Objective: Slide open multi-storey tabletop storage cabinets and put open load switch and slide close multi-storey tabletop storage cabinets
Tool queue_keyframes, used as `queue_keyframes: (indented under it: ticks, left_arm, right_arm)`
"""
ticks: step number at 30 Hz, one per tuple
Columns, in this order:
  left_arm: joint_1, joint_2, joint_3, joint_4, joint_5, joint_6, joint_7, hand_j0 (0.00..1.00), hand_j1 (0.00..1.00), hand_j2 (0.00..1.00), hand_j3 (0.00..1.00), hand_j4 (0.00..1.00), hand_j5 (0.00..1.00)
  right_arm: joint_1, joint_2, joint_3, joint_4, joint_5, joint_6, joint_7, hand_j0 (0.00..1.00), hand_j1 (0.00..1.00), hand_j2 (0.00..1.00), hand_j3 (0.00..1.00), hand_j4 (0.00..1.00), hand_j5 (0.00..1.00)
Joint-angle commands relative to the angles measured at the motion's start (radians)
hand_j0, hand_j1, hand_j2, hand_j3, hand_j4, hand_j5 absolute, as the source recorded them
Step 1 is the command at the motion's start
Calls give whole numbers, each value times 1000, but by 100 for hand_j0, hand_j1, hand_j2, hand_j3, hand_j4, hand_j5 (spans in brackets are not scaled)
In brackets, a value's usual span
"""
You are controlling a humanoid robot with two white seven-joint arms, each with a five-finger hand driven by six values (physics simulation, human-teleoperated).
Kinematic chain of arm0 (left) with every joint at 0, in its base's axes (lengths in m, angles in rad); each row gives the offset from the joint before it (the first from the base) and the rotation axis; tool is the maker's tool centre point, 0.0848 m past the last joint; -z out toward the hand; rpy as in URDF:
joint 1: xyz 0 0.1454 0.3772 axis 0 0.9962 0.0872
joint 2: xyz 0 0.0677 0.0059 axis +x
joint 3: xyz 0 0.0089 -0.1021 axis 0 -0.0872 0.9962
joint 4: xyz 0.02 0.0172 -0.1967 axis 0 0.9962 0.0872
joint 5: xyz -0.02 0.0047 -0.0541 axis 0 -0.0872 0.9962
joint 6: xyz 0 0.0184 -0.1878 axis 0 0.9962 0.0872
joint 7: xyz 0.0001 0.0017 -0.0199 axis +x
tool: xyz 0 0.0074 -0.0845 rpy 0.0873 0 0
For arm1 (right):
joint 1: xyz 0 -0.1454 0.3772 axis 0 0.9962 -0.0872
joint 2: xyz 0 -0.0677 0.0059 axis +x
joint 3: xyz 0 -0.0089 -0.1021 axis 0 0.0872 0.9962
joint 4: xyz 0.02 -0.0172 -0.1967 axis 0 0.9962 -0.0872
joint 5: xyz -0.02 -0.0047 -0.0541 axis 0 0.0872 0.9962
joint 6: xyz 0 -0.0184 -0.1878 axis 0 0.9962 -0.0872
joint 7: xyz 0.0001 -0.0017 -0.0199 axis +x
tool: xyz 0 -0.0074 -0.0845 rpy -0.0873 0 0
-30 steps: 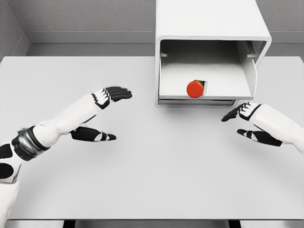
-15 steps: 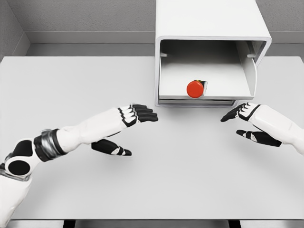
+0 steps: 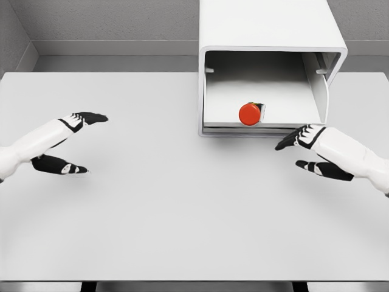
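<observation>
A white storage cabinet (image 3: 267, 27) stands at the table's far side, right of centre, with its drawer (image 3: 219, 103) showing its inside. Inside lies the load switch (image 3: 250, 114), a red round button on a small grey body. My right hand (image 3: 298, 149) hovers open just below the drawer's front right corner, fingertips pointing left, touching nothing I can see. Far out at the left of the table my left hand (image 3: 76, 143) is open too, holding nothing.
The white table (image 3: 182, 213) spreads wide below and left of the cabinet. Grey walls close off the back, and the table's front edge runs along the bottom of the view.
My left arm first reached right toward the cabinet, then pulled back far to the left. The right hand crept slightly up and left toward the drawer front. The drawer has not moved.
</observation>
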Motion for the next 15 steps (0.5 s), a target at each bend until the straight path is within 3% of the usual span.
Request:
queue_keyframes:
  ticks: [1, 7, 15]
  left_arm:
    - [0, -12, 52, 95, 68, 2, 0, 100, 100, 100, 100, 100, 100]
    - [61, -13, 95, 144, 63, 2, 0, 100, 100, 100, 100, 100, 100]
    - [69, -12, 113, 150, 65, 2, 0, 100, 100, 100, 100, 100, 100]
  right_arm:
    - [-2, 20, 20, 0, -6, 1, 0, 70, 70, 70, 70, 70, 70]
    - [-23, 71, 60, 0, -6, 1, 0, 70, 70, 70, 70, 70, 70]
    - [-51, 135, 109, 0, -4, 1, 0, 70, 70, 70, 70, 70, 70]
